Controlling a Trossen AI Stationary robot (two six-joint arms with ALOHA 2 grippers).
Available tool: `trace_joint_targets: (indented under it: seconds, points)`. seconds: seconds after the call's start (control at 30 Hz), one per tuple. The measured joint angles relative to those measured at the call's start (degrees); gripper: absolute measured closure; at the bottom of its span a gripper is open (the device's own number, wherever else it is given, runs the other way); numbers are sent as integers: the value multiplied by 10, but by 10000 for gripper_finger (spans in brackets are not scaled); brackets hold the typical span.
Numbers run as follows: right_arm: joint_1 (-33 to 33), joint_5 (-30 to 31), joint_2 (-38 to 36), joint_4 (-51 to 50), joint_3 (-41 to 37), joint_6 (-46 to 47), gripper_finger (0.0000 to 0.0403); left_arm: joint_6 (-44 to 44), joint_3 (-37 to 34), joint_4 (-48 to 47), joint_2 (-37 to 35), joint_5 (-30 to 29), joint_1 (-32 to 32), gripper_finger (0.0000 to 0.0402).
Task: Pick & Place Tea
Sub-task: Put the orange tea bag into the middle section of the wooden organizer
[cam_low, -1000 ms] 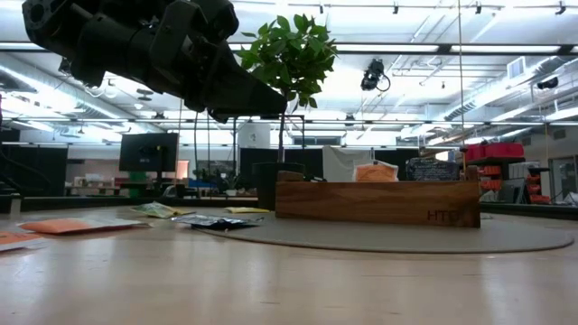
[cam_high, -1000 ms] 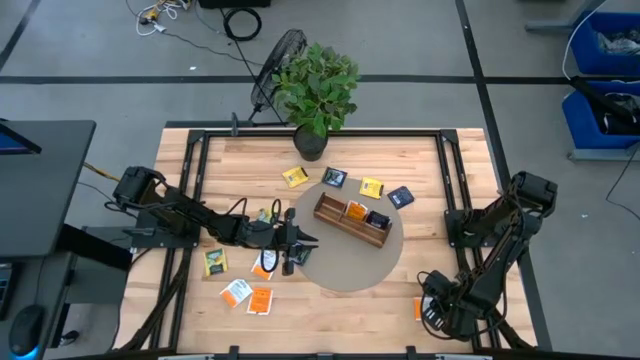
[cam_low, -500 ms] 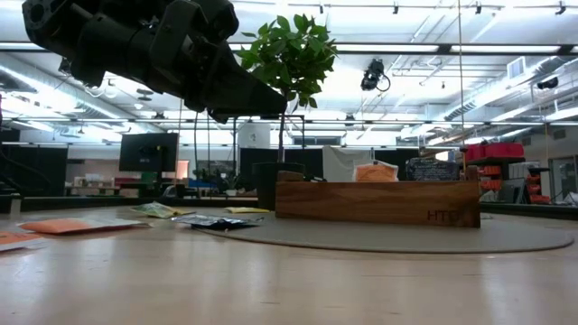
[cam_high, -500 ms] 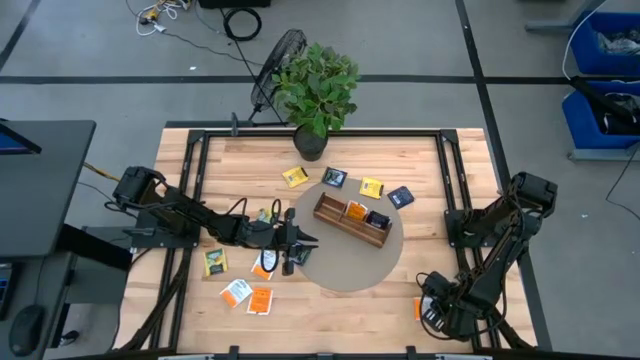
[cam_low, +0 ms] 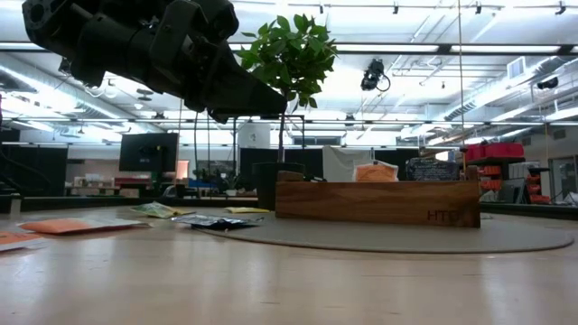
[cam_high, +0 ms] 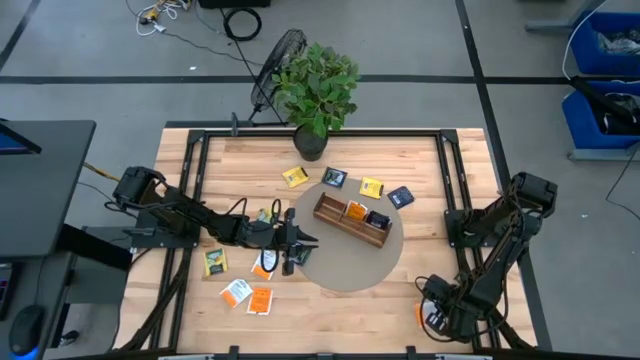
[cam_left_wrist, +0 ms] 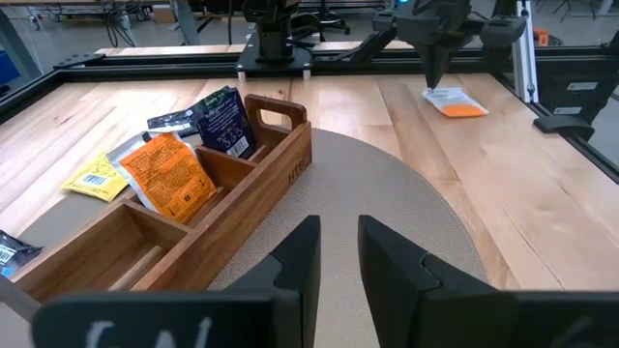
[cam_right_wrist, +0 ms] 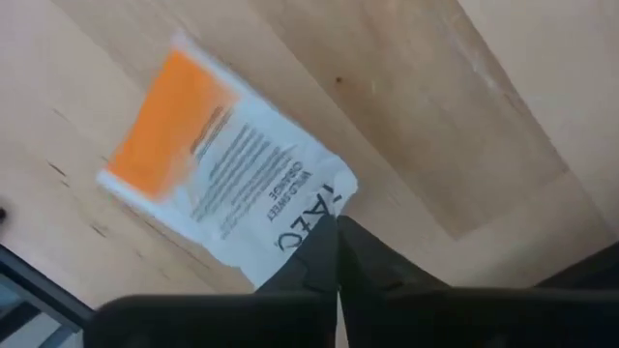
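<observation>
**Right gripper pinches white-and-orange packet; lift and carry to box pending**

With its fingers drawn together on one edge of the flat white-and-orange tea-bag packet (cam_right_wrist: 227,179), the right gripper (cam_right_wrist: 334,253) sits low at the table's near right corner, well apart from the long brown wooden box (cam_high: 351,219). Judgement: grasp step in hand; the packet lies flat on the wood, not yet lifted. Next move calls for a clean lift holding a thin edge pinch, then a long carry to the box on the round grey mat (cam_high: 352,272).

Left gripper (cam_left_wrist: 337,253) hovers just beside the box's near end, fingers slightly parted, nothing between them. It may crowd that end. Box already holds an orange packet (cam_left_wrist: 173,176) and a dark blue packet (cam_left_wrist: 226,118). Other packets lie scattered around the box; the potted green plant (cam_high: 316,88) stands beyond it.
</observation>
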Motion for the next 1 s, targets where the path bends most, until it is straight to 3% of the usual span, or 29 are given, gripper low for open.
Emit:
trace_joint_targets:
  seconds: [0.23, 0.67, 0.87, 1.0]
  points:
    - [-3, 31, 3, 11, 1, -23, 401, 0, 0, 1, 0, 0, 0, 323]
    - [-15, 128, 1, -100, 46, -99, 402, -46, 0, 43, 6, 23, 0, 323]
    - [-34, 168, 1, -126, 64, -140, 403, -71, 8, 127, 49, 45, 0, 323]
    - [-54, 188, 1, -128, 66, -179, 403, -72, 66, 136, 100, 72, 0, 323]
